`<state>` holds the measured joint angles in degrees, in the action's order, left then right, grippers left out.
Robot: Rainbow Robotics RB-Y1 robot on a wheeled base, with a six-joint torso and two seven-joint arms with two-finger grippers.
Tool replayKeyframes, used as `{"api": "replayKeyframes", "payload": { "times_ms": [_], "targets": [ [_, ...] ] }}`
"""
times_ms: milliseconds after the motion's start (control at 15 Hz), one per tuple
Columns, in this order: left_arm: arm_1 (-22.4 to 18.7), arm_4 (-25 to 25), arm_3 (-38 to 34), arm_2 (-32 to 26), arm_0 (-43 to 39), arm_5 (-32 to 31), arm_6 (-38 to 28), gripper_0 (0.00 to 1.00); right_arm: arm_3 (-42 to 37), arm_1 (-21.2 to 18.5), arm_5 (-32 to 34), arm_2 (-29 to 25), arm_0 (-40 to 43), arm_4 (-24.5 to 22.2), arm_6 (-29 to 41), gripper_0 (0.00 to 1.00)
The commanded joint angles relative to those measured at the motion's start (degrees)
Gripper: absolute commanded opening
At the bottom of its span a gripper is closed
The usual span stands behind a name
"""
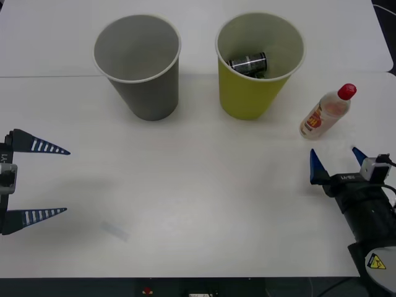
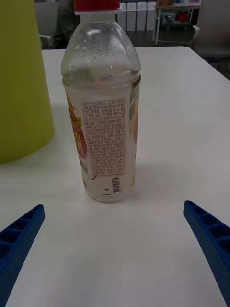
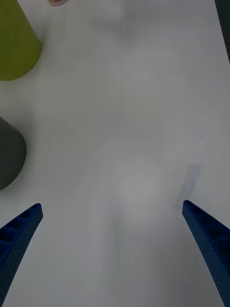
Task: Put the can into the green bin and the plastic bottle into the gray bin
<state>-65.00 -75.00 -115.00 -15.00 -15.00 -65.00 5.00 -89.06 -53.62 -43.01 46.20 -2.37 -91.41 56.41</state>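
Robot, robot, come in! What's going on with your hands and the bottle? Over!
Right gripper open, just short of upright plastic bottle. Left gripper open, idle. Can in green bin; gray bin waiting. Path clear.

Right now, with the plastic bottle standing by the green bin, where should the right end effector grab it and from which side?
Grip the plastic bottle around its straight labeled body, below the tapering shoulder. It stands upright on the table, so a level approach from the robot's side seems best. The open right end effector already faces it, fingers wide apart, and the green bin stands clear.

can [image 1: 248,64] inside green bin [image 1: 257,93]; plastic bottle [image 1: 326,111] upright — right gripper [image 1: 338,158] near
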Motion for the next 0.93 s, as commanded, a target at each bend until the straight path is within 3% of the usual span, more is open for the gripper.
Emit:
{"api": "replayKeyframes", "payload": {
  "times_ms": [67, 933],
  "targets": [
    [0.0, 0.0, 0.0, 0.0, 0.0, 0.0, 0.0, 1.0, 2.58, 2.03, 0.03, -0.06, -2.29, 0.0, -0.08, 1.0],
    [0.0, 0.0, 0.0, 0.0, 0.0, 0.0, 0.0, 1.0, 12.6, 7.92, 0.03, -0.06, -11.69, -0.17, -0.25, 1.0]
  ]
}}
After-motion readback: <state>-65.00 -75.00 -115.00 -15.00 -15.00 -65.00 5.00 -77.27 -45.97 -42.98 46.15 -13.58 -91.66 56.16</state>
